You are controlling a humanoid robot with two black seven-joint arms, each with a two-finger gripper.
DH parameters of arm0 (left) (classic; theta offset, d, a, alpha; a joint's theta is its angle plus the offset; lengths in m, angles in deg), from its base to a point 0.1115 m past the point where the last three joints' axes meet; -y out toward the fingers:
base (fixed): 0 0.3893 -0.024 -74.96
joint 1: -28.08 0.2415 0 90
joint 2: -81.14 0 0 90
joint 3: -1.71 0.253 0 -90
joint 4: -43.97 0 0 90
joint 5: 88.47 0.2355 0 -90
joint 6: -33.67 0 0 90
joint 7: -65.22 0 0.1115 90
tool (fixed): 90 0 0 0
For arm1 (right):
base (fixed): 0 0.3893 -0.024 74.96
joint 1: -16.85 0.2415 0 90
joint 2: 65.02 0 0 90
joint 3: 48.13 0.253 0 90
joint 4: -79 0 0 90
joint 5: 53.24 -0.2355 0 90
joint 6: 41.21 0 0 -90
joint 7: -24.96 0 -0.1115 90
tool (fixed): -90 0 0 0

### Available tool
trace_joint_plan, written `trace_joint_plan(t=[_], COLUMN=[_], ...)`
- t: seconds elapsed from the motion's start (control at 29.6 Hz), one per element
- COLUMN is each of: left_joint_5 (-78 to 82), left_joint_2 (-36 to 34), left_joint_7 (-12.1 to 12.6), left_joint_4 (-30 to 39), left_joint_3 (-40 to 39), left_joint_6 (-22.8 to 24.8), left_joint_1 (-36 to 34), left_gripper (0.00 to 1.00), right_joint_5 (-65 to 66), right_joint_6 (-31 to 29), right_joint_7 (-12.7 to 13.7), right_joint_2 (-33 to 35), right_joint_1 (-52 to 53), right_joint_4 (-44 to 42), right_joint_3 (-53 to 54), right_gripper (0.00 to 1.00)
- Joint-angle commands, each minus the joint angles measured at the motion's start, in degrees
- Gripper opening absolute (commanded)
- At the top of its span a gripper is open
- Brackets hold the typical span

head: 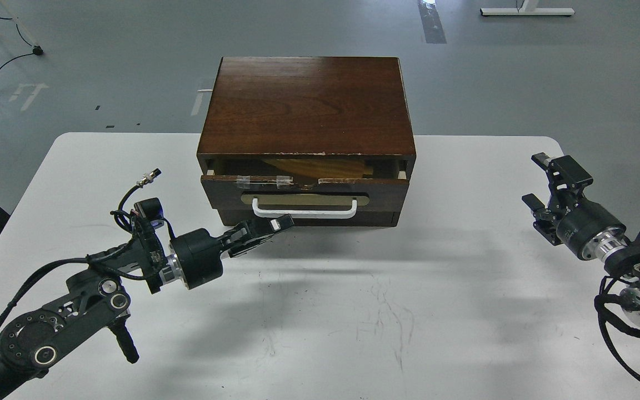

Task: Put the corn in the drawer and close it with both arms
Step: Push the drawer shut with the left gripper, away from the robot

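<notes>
The drawer [304, 189] of the dark brown wooden cabinet [306, 105] stands open only a narrow gap. Its front has a white bar handle [304, 211] on a beige plate and a taped, chipped top edge. The yellow corn [320, 166] lies inside the drawer, seen through the gap. My left gripper [275, 225] has its fingers together, empty, with the tips right at the drawer front by the left end of the handle. My right gripper [542, 186] is open and empty, far to the right of the cabinet above the table.
The cabinet stands at the back middle of a white table [353, 311]. A plain dark panel [309, 219] lies under the drawer. Grey floor with cables and furniture legs lies beyond the table.
</notes>
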Motion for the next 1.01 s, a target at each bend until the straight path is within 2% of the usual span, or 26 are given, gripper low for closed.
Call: trace_joint_plan(t=[0.0,0.98], left_joint_5=[-0.01,-1.24], left_joint_2=[0.09,0.61], left_joint_7=[0.02,0.1], left_joint_4=[-0.7,-5.19], left_joint_3=[0.0,0.17], left_joint_6=[-0.03,-0.12], left_joint_1=[-0.85,-4.02], left_gripper=[0.0,0.0], right_joint_5=[0.09,0.0], right_joint_6=[0.0,0.09], right_joint_7=[0.0,0.0], right_joint_2=[0.0,-0.09], right_joint_1=[-0.03,-0.38], right_joint_4=[0.0,0.0], right_joint_3=[0.0,0.17], right_gripper=[0.99,0.99])
